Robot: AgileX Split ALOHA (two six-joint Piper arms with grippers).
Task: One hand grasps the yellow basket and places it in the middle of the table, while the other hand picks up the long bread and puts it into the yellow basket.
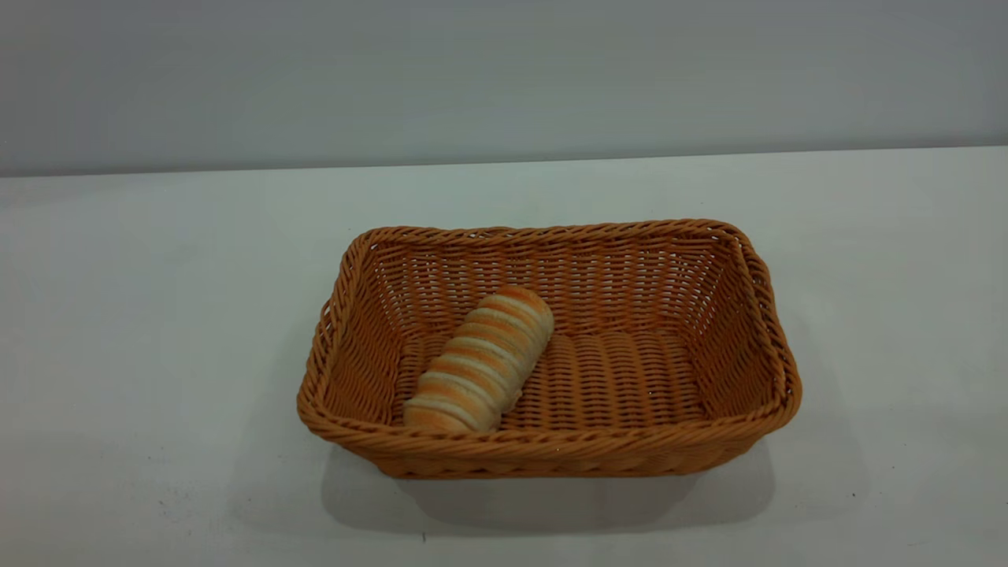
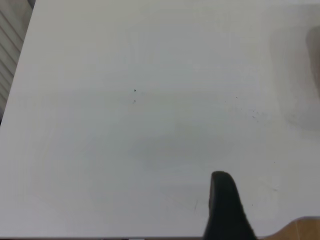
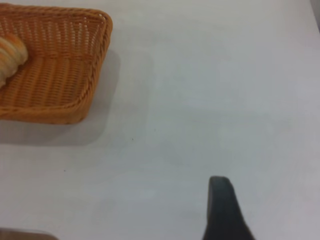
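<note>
I see the basket (image 1: pixel 551 346) sitting in the middle of the tabletop (image 1: pixel 142 315), with the bread (image 1: pixel 480 362) lying slantwise inside it, toward its left end. Neither arm reaches into the outside view. Each wrist camera shows me only one dark finger, the left hand (image 2: pixel 225 210) and the right hand (image 3: pixel 225 210), over bare tabletop; I cannot tell whether either is released or clenched.

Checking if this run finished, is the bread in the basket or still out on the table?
In. The bread lies on the floor of the basket, inside its rim, toward its left end; no gripper touches it.
</note>
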